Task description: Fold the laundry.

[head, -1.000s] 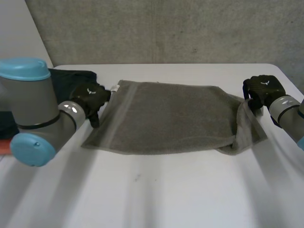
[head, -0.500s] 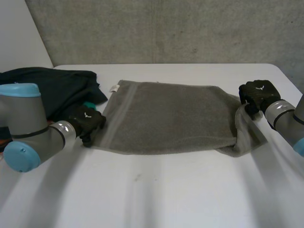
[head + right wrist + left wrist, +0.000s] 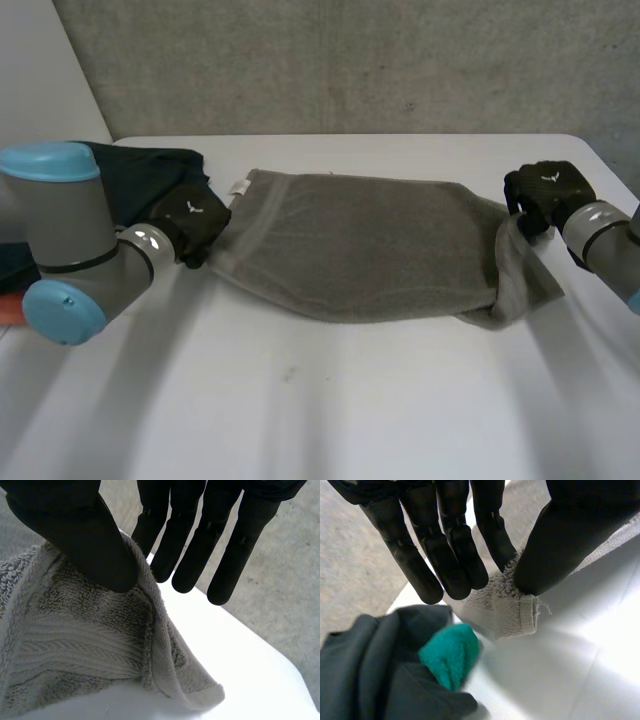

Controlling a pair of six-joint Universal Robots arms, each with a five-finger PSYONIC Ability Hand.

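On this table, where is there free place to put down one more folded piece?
The widest bare patch of the table lies in front of the grey towel, toward the robot. A narrow bare strip runs behind the towel, toward the wall. Crowded beside the left hand, where dark clothes lie.

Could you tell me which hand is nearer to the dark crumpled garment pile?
Left. The left hand pinches a corner of the grey terry towel right beside the dark crumpled garment pile; the right hand holds the towel's opposite end, far from the pile.
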